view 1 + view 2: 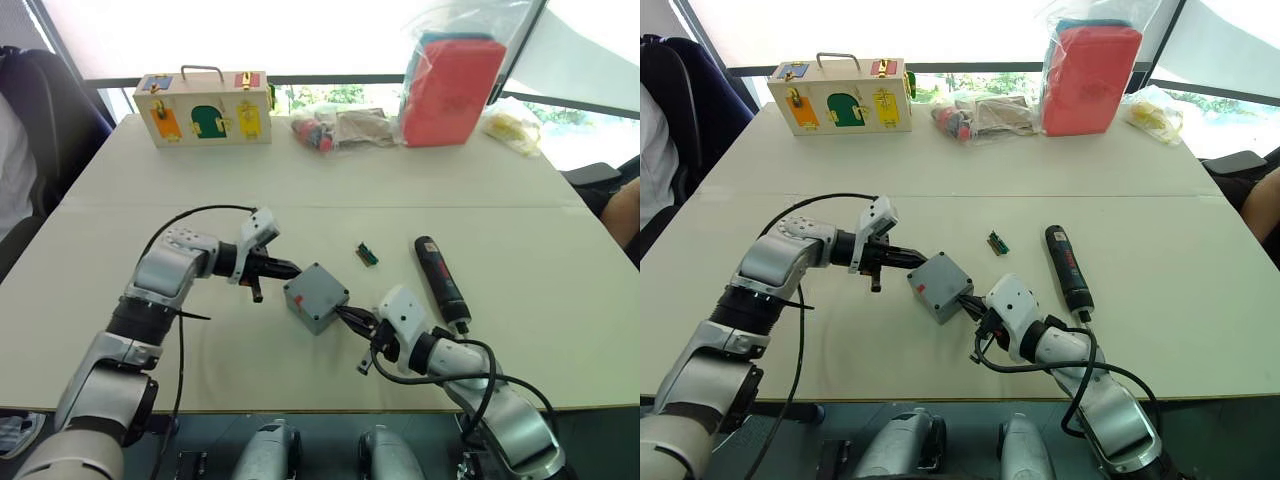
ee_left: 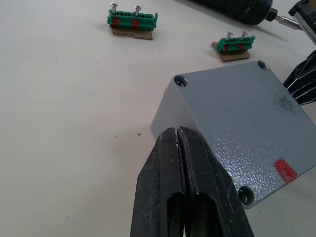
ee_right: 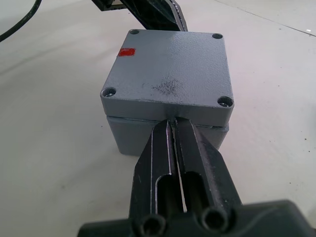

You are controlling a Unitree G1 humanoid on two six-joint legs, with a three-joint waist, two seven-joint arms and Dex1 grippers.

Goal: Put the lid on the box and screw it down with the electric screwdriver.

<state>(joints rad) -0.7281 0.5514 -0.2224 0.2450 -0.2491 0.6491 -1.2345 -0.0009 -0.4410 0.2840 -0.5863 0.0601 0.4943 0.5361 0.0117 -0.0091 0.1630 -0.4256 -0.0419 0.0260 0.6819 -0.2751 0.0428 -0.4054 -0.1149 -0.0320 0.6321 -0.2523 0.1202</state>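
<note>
1. Nearest me, my right gripper (image 1: 352, 318) has its fingers pressed together, tips butted against the near side of the box (image 3: 163, 131), right at the seam under the lid (image 3: 170, 74).
2. Lid already sits on the box, corners lined up as far as I can see; the four corner holes look empty, so I judge no screws are in yet.
3. On the opposite side my left gripper (image 1: 288, 270) is also closed, fingers together, tips touching the box edge. I read the two closed grippers as a pinch from both sides, squaring and steadying the box on the table (image 1: 120, 200).
4. Just beyond, two small green terminal blocks (image 2: 133, 20) lie near the box, with screws standing in them.
5. To the robot's right of those, the electric screwdriver (image 1: 441, 280) lies flat, untouched, well within my right arm's reach for the screwing step.
6. At the far edge stands a wooden case (image 1: 205, 105) and some bagged items (image 1: 450, 85), clear of the work.
</note>
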